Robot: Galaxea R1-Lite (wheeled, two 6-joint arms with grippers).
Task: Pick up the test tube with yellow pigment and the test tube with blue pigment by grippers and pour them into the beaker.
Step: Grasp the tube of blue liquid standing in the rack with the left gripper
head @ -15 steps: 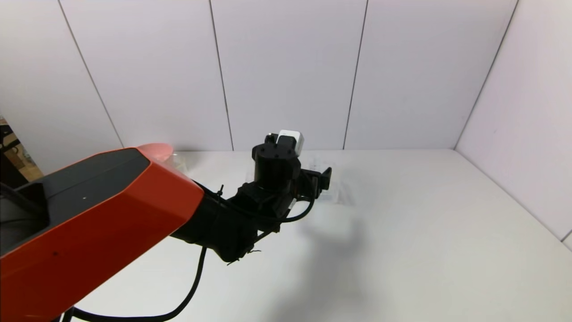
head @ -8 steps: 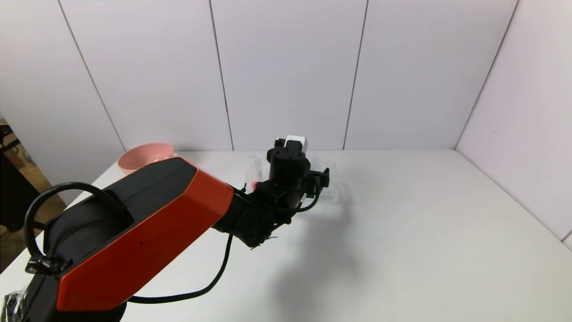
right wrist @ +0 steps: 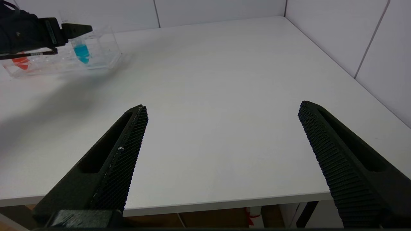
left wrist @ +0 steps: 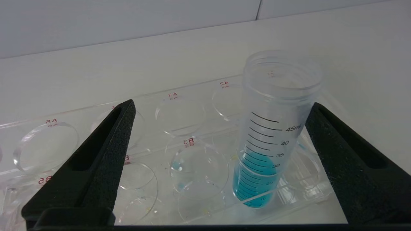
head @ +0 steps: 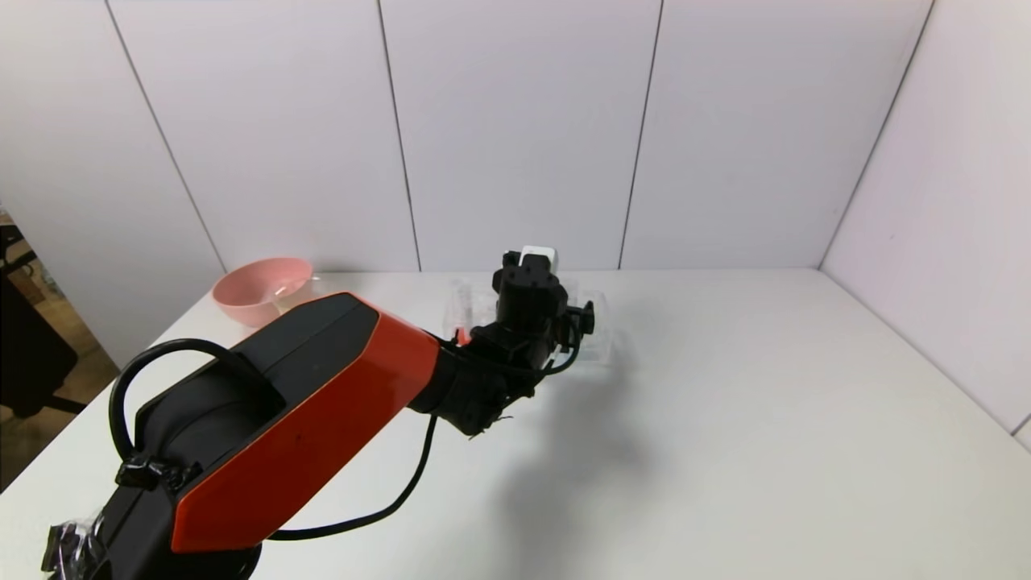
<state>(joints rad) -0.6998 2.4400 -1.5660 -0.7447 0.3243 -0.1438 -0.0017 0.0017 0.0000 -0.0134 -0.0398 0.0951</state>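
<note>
The right gripper point(right wrist: 221, 154) is closest to the robot. It hangs over the near edge of the white table point(head: 765, 419), with both black jaws spread wide and nothing between them.

Farther out, the left arm point(head: 306, 411), orange and black, reaches across the table toward 12 o'clock. The left gripper point(left wrist: 221, 144) sits over the clear tube rack point(left wrist: 179, 128). Its jaws are wide apart too. The test tube with blue pigment point(left wrist: 273, 128) stands upright in a rack hole between those jaws, much closer to one jaw than the other (it looks just clear of that jaw, so nothing is squeezed yet). The blue liquid fills the pointed bottom of the tube.

From the right wrist view, the same blue tube point(right wrist: 81, 51) shows in the rack point(right wrist: 64, 61), and a tube with red liquid point(right wrist: 21, 62) stands in the rack on the far side of the left gripper.

A pink bowl point(head: 262, 288) rests at about 10 o'clock, near the back wall, well apart from the rack.

I cannot see the yellow tube or the beaker.
</note>
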